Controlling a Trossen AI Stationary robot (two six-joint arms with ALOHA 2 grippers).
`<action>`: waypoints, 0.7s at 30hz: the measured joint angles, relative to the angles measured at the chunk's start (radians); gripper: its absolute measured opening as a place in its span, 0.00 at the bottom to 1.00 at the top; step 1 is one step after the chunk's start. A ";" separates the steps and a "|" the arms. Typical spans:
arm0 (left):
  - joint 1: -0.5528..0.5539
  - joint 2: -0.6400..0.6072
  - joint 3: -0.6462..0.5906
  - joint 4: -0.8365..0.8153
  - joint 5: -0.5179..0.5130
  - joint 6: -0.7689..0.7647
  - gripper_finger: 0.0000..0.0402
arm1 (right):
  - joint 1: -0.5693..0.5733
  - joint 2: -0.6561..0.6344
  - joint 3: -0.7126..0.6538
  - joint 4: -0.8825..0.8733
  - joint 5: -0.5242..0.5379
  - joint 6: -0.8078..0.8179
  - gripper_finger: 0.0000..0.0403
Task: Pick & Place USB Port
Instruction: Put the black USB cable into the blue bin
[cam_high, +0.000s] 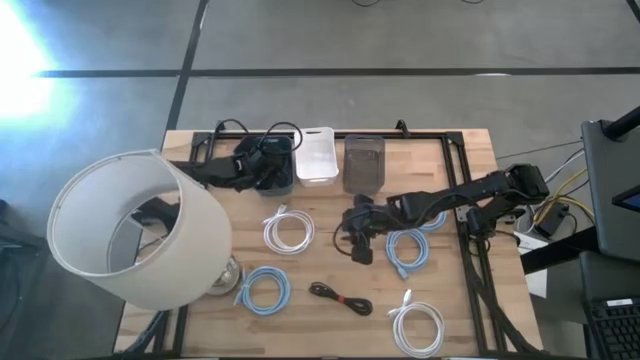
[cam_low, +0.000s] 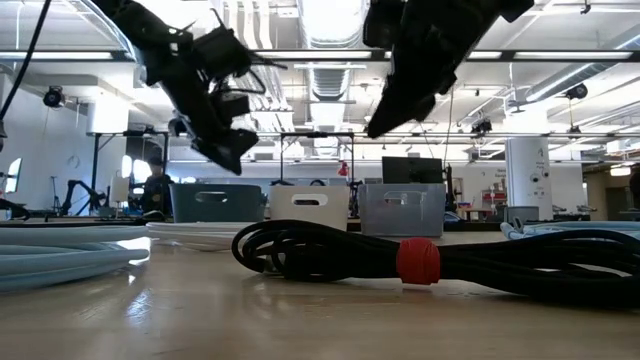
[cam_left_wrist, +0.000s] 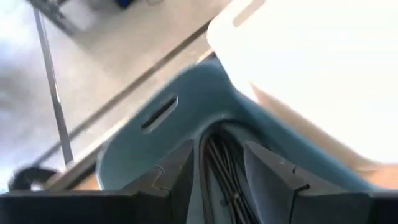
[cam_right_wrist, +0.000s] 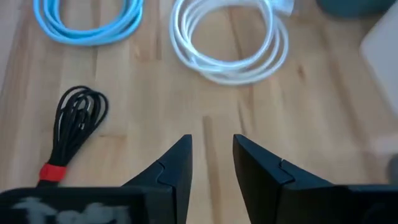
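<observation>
A black cable bundle with a red tie (cam_high: 340, 297) lies on the table near the front; it also shows in the right wrist view (cam_right_wrist: 74, 124) and close up in the low view (cam_low: 400, 258). My right gripper (cam_right_wrist: 211, 140) is open and empty above bare wood at the table's middle (cam_high: 357, 240), off to one side of that bundle. My left gripper (cam_left_wrist: 217, 149) is open over the teal bin (cam_left_wrist: 155, 118) at the back (cam_high: 272, 168). Another black cable (cam_left_wrist: 221, 168) lies inside that bin, below the gap between the fingers.
A white bin (cam_high: 315, 155) and a grey bin (cam_high: 363, 163) stand beside the teal one. White coils (cam_high: 288, 232) (cam_high: 417, 327) and blue coils (cam_high: 265, 290) (cam_high: 408, 250) lie on the table. A large lamp with a white shade (cam_high: 130, 230) fills the left side.
</observation>
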 joint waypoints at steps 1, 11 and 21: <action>0.000 -0.003 0.012 0.000 0.000 0.030 0.36 | 0.005 0.009 -0.002 0.000 0.000 0.025 0.27; -0.001 -0.009 0.078 -0.001 0.069 0.117 0.36 | 0.129 0.130 -0.005 0.020 -0.113 0.113 0.24; -0.001 -0.009 0.078 -0.029 0.171 0.111 0.35 | 0.282 0.209 -0.004 0.086 -0.164 0.270 0.29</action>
